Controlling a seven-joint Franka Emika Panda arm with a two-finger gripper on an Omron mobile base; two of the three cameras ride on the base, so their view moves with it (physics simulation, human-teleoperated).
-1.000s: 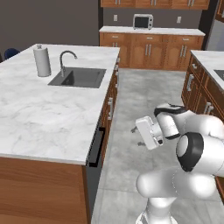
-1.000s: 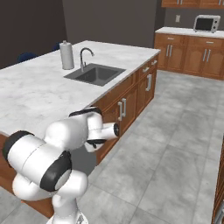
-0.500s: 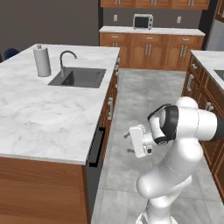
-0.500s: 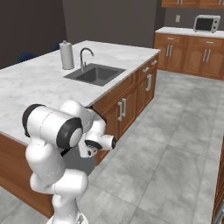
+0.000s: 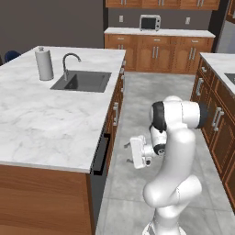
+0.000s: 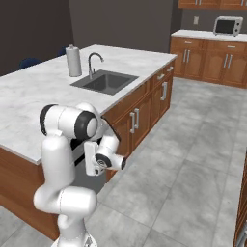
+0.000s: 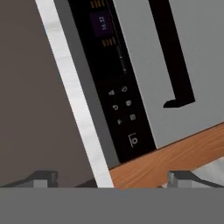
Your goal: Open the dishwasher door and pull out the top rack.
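The dishwasher door (image 5: 96, 186) is a dark panel set in the near end of the island, shut flush, with a black bar handle (image 5: 102, 153) along its top. My gripper (image 5: 127, 153) hangs in the aisle just right of that handle, fingers pointing at it, open and holding nothing. Seen from the hand, the door (image 7: 197, 65) is a grey face with the black handle (image 7: 175, 57) crossing it and a black control strip (image 7: 114, 87) beside it. The gripper (image 7: 113, 179) has its two fingertips (image 7: 41, 178) spread wide at the bottom edge. The top rack is hidden behind the shut door.
The marble island top (image 5: 41, 124) overhangs the door and carries a sink (image 5: 81, 81), faucet and paper towel roll (image 5: 44, 64). Wooden cabinets (image 5: 215, 128) line the right side of the tiled aisle (image 5: 137, 105). A microwave (image 5: 149, 22) sits on the far counter.
The arm has unfolded and swung the hand down and left towards the dishwasher's handle. The jaws have stayed open and the door has not moved.
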